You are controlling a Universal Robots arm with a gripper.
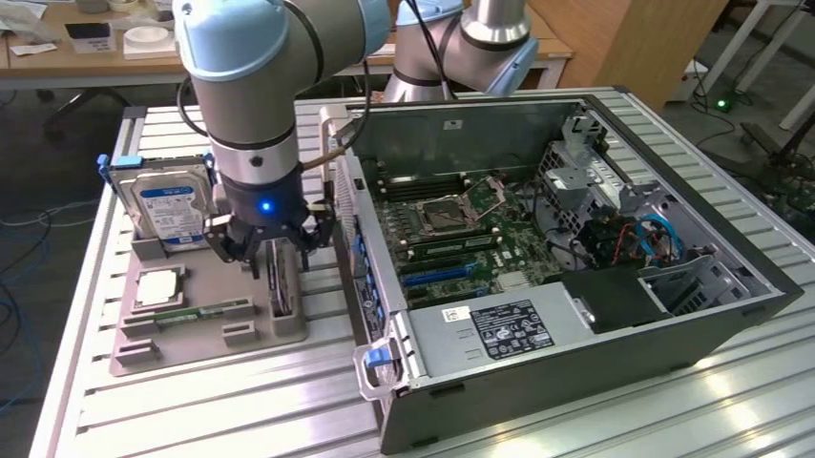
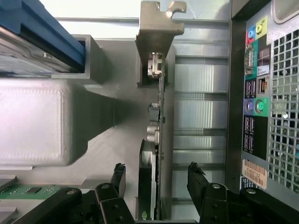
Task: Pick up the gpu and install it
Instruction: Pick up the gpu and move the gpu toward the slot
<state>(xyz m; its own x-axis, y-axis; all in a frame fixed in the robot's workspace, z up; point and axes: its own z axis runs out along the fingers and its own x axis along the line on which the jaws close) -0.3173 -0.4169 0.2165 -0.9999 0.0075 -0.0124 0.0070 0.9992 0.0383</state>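
The gpu (image 1: 282, 286) stands on its edge in a slot of the grey holder tray (image 1: 210, 343), just beside the open computer case (image 1: 548, 258). My gripper (image 1: 270, 250) is right above it, open. In the wrist view the gpu (image 2: 158, 107) runs edge-on between my fingers, green board and black cooler down the middle, with its silver bracket (image 2: 159, 28) at the far end. My gripper (image 2: 156, 173) straddles the card. One fingertip (image 2: 119, 173) and the other (image 2: 195, 173) stand apart from the card on either side.
A hard drive (image 1: 172, 205) with a blue-white label stands upright in the tray at the exterior view's left. A processor (image 1: 159, 286) and a memory stick (image 1: 204, 311) lie in front of it. The case's rear port panel (image 2: 254, 107) is close beside the card.
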